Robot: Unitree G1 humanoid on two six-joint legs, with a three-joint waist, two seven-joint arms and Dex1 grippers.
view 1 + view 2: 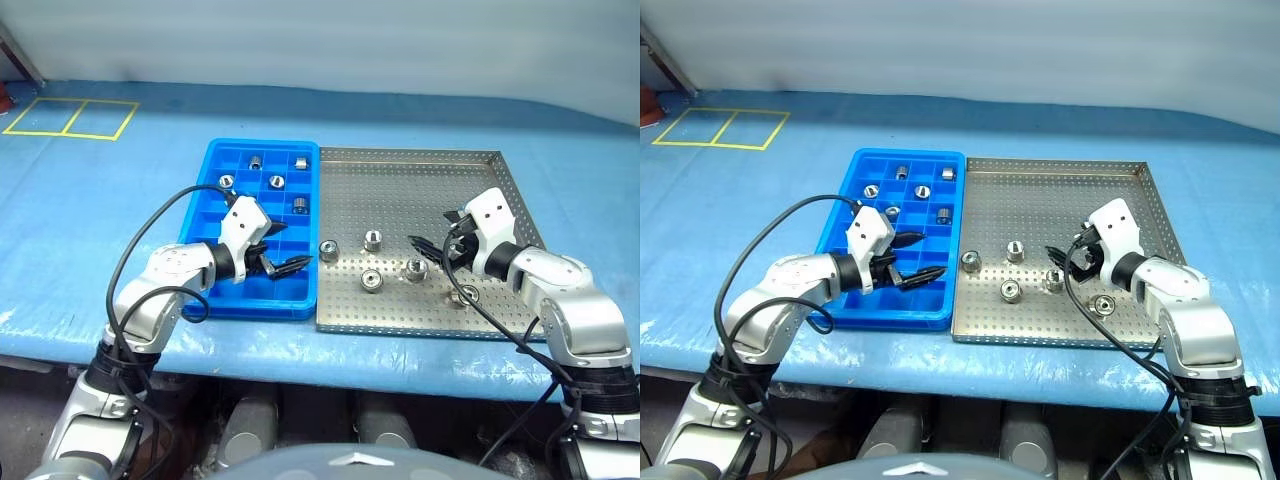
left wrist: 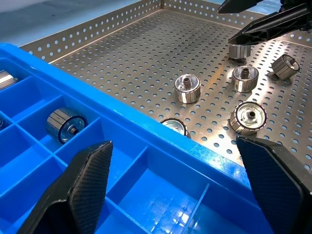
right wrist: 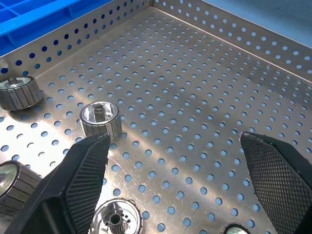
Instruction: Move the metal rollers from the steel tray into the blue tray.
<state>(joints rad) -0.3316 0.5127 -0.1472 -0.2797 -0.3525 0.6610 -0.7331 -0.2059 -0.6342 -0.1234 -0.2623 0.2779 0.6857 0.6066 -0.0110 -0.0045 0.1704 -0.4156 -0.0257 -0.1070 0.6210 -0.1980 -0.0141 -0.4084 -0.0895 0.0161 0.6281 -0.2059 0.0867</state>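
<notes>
Rollers [image 1: 372, 280] lie loose on the perforated floor of the steel tray [image 1: 420, 175], five of them clustered toward its near side, while six more already sit in separate compartments toward the far end of the blue tray [image 1: 215, 165], which stands touching the steel tray's left rim on the blue-covered counter [image 1: 100, 200]. From where I stand, the step in hand looks like picking the next roller, and the right tool [image 1: 437, 240] seems best placed for it: it hangs with its two black fingers spread wide and empty, just above the roller [image 1: 414, 268] near the middle of the cluster. To do this well, I would say the fingers should come down astride one roller only, closing across its ribbed round side rather than its flat faces, and staying clear of the neighbour just beside it so nothing gets knocked rolling. The right forearm reaches in over the tray's near right corner, wrist bent so the tool points inward and slightly downward. The left tool [image 1: 280, 248] is likewise open and holding nothing, poised over the near right compartments of the blue tray, its forearm angled in from the left and its fingers pointing toward the steel tray.
</notes>
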